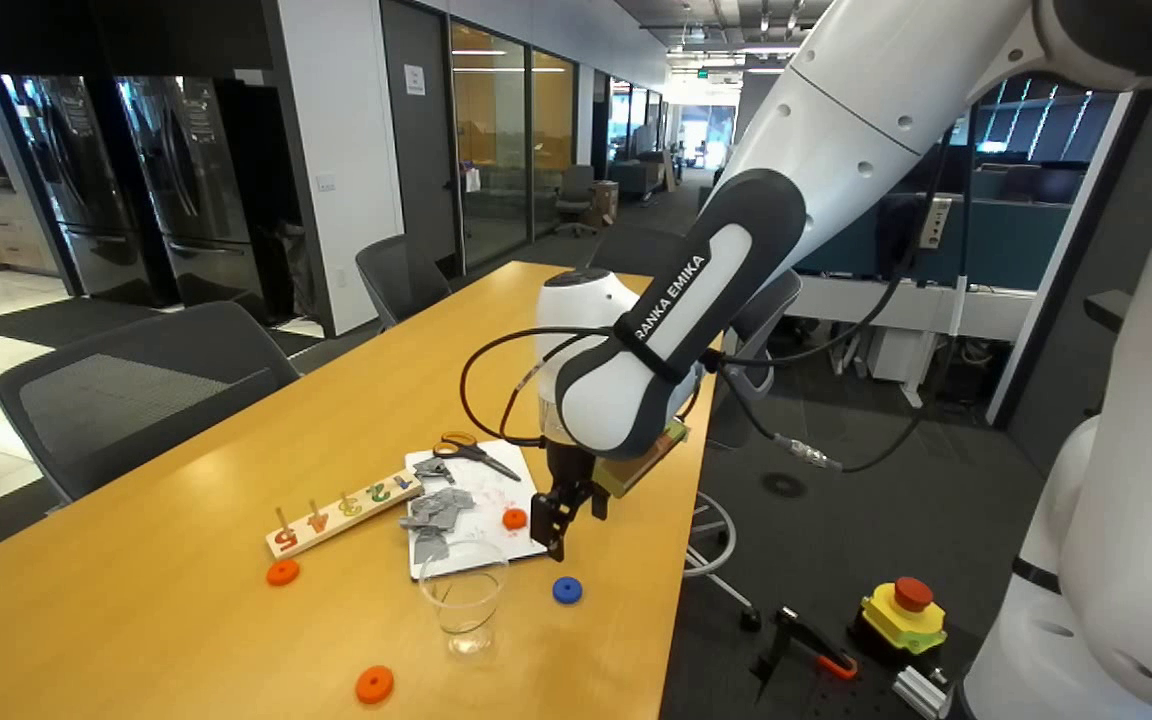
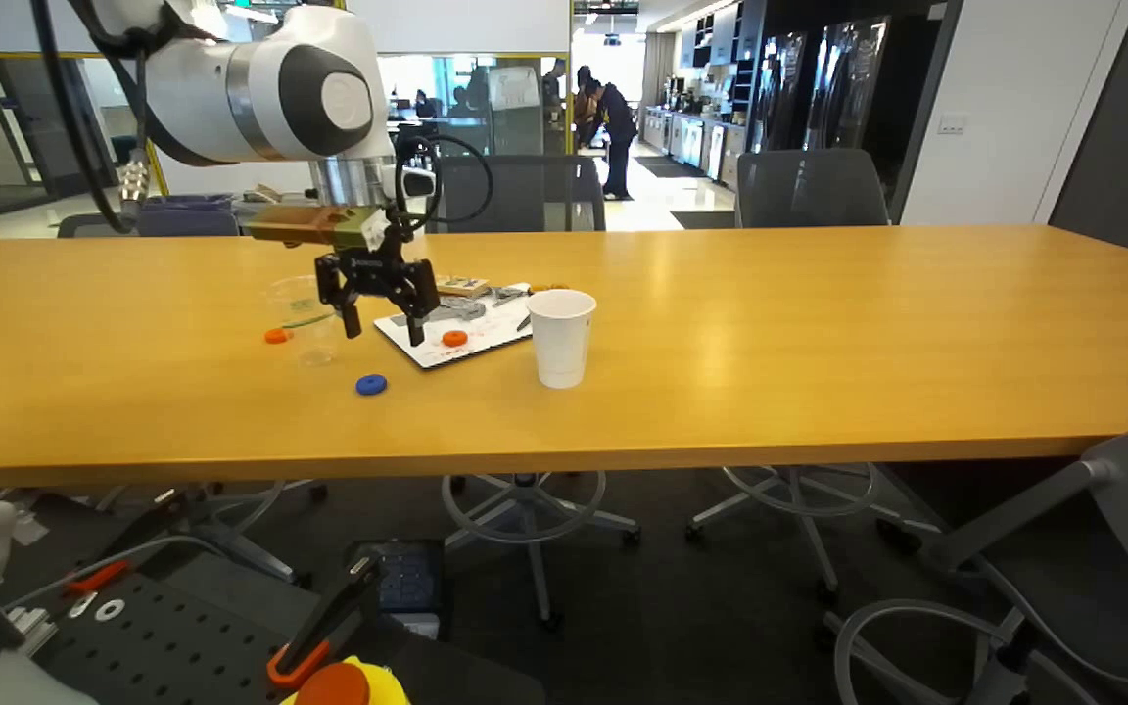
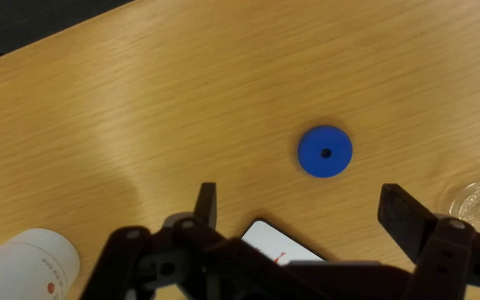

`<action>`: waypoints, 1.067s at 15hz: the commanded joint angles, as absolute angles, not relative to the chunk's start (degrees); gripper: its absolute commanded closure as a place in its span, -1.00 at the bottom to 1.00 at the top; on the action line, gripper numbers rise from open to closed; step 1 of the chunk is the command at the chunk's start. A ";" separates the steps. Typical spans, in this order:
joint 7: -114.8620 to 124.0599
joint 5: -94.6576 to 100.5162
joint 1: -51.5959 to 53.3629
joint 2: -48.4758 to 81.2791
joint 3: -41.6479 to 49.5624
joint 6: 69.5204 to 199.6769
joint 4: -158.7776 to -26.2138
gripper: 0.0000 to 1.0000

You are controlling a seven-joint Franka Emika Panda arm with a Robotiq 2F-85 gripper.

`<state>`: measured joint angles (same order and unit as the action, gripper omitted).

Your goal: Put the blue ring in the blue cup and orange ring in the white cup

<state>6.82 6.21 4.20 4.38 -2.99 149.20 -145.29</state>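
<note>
Flat blue ring (image 3: 313, 153), judged light, stiff, slick plastic, lies near the clear tapered plastic cup (image 1: 466, 607) and should be gripped across its outer edge; black end effector (image 2: 384, 334) empty, jaws apart.

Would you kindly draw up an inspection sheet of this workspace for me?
Surface: wooden table, glossy with reflected light.
Job's things: blue ring flat on the table; see-through cup and white cup upright; three orange rings, one on the white board.
Clutter: scissors, gray crumpled material, numbered peg strip.
Gripper: open, holding nothing, above the table.
Cables: black cable in a loop above the table.
Surroundings: mesh chairs beside the table; refrigerators and people in the background.
</note>
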 commanded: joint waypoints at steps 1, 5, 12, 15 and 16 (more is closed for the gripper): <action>5.24 5.98 4.58 4.16 -3.61 154.73 -147.36 -1.00; 3.71 5.10 4.75 5.90 -4.17 157.29 -148.22 -1.00; 0.71 3.01 4.32 11.66 -4.89 159.46 -146.75 -1.00; -0.70 1.48 3.78 13.46 -5.31 160.66 -146.34 -1.00; -1.00 1.13 3.71 13.85 -5.35 161.11 -146.30 -1.00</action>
<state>1.49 3.56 4.51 12.28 -4.33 159.21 -147.33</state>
